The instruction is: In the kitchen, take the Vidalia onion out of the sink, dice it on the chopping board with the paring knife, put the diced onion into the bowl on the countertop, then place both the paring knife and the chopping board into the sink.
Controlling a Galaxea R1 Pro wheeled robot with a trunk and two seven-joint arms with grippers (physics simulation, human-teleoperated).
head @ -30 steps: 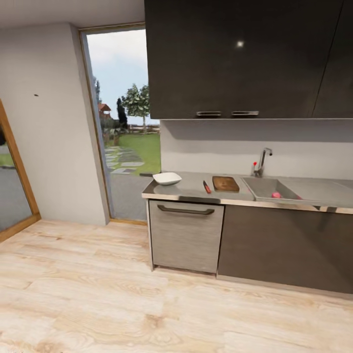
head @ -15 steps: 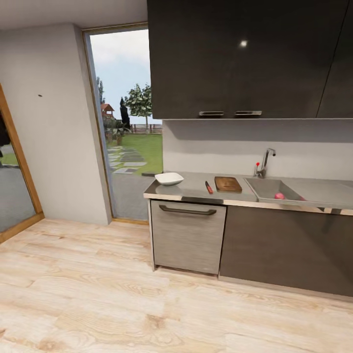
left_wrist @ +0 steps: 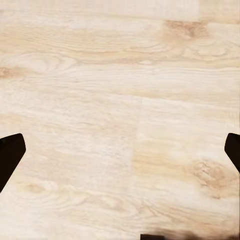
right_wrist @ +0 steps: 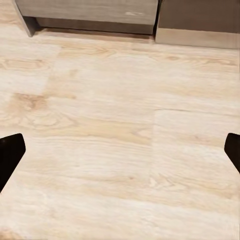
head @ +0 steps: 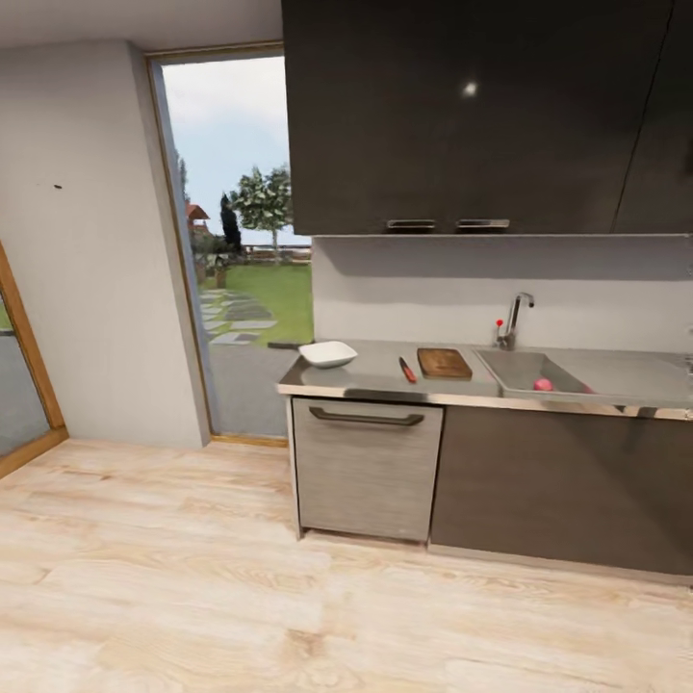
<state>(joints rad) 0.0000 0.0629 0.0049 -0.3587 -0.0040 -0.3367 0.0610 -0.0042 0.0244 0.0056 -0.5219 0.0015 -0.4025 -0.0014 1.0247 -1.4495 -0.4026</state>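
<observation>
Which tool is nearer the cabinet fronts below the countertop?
Right, likely. The right tool hangs open over the floor with the cabinet fronts ahead; the left tool hangs over floor farther back.

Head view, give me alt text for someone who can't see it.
A grey countertop across a wooden floor carries, left to right, a white bowl, a red-handled paring knife and a chopping board; the pinkish Vidalia onion sits in the sink.

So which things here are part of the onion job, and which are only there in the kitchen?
Part of the job:
Vidalia onion in the sink
chopping board
paring knife
bowl
countertop

Only there:
dishwasher front
upper cabinets
wooden floor
tall window
</observation>
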